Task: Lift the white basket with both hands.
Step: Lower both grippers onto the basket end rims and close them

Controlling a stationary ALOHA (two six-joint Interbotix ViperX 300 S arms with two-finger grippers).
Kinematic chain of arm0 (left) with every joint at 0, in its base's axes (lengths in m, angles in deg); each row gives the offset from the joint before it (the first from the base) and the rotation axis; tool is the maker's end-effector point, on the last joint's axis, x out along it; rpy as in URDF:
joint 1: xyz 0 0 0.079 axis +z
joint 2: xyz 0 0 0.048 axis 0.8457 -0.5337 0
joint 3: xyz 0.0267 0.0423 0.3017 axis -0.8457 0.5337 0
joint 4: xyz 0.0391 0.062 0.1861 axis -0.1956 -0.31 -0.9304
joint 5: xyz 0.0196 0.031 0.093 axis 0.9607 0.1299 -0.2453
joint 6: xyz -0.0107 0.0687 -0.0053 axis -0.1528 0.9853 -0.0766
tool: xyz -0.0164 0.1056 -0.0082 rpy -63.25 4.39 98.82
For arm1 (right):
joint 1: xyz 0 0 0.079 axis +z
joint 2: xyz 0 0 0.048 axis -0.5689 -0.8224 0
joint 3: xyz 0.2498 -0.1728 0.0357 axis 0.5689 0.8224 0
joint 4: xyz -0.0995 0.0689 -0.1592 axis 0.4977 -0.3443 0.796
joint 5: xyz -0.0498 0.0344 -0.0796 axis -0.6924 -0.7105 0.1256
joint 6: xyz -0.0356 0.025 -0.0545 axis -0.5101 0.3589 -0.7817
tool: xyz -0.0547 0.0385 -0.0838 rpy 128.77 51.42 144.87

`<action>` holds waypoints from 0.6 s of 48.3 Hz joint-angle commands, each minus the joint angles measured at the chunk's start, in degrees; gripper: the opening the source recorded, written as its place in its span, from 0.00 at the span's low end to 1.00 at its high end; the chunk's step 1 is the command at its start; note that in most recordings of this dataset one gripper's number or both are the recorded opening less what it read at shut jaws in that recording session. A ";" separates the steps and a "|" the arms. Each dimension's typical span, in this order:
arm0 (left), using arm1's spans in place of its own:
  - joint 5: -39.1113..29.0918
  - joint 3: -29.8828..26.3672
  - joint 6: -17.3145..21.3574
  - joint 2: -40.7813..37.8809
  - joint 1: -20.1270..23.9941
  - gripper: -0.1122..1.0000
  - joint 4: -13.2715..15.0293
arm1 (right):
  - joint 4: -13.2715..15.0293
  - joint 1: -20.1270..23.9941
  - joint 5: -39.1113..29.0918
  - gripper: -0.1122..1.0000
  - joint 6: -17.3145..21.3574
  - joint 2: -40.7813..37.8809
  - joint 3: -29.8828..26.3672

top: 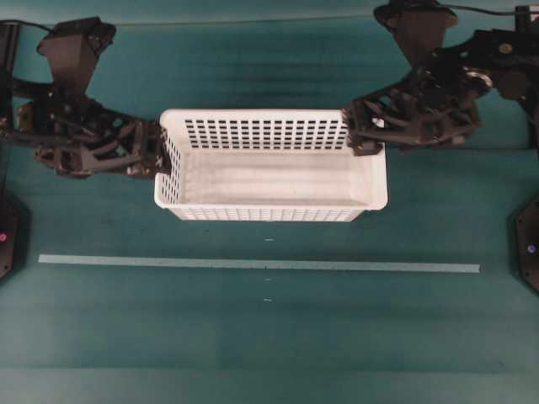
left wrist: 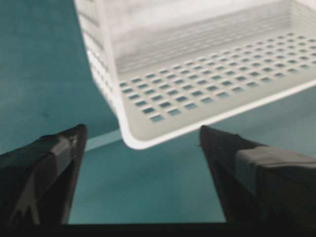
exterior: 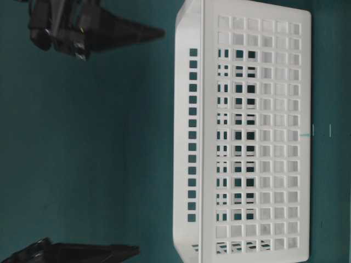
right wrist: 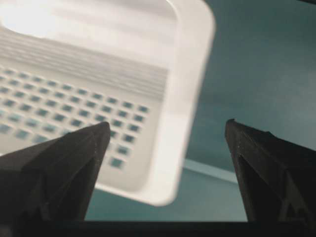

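We see the large rectangular white plastic basket point(top: 269, 165) sitting on the teal table surface point(top: 269, 337) near the middle of the overhead view, a little toward the far side, its long walls running left to right. Its wide rounded rim frames a plain solid floor, and the walls are pierced with rows of small slots. In the table-level view the same basket point(exterior: 247, 131) shows its slotted long wall face-on, and nothing lies inside it that we can make out.

At the basket's left short end we find the left black lattice-fingered gripper point(top: 162, 160), its fingertips right at the rim. From the left wrist view that gripper point(left wrist: 143, 148) has its two fingers spread wide apart, with the basket's corner point(left wrist: 197, 74) ahead of the gap and no contact visible there; we read it as open.

At the far right corner sits the right black gripper point(top: 362, 135), overlapping the rim in the overhead view. In the right wrist view this gripper point(right wrist: 168, 143) also stands spread, one finger over the basket's inside and the other outside the rim point(right wrist: 182, 98), so the wall lies between them, unclamped.

Nearer the front edge, a thin pale strip of tape point(top: 259, 264) runs across the table, well apart from the basket.
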 commanded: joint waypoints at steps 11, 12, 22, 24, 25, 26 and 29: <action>0.35 1.05 0.44 -5.36 2.81 0.93 -0.18 | -1.05 1.49 3.25 0.96 0.09 -4.04 0.79; 0.44 1.32 0.44 -5.63 2.90 0.93 -0.18 | -1.05 1.58 3.52 0.96 0.18 -4.13 1.05; 6.06 3.69 0.18 -7.56 4.48 0.93 -0.18 | -1.05 1.67 7.73 0.96 3.34 -4.66 3.16; 7.47 3.96 0.26 -8.00 5.01 0.93 -0.18 | -1.05 1.67 9.05 0.96 3.96 -4.92 3.60; 8.00 4.04 0.26 -8.35 5.19 0.93 -0.18 | -1.05 1.76 9.84 0.96 4.39 -5.10 3.96; 8.53 4.04 0.26 -8.61 5.36 0.93 -0.18 | -1.05 1.67 10.28 0.96 4.57 -5.19 4.22; 9.49 3.87 0.26 -9.67 5.63 0.93 -0.18 | -1.05 1.67 10.81 0.96 4.75 -5.63 4.66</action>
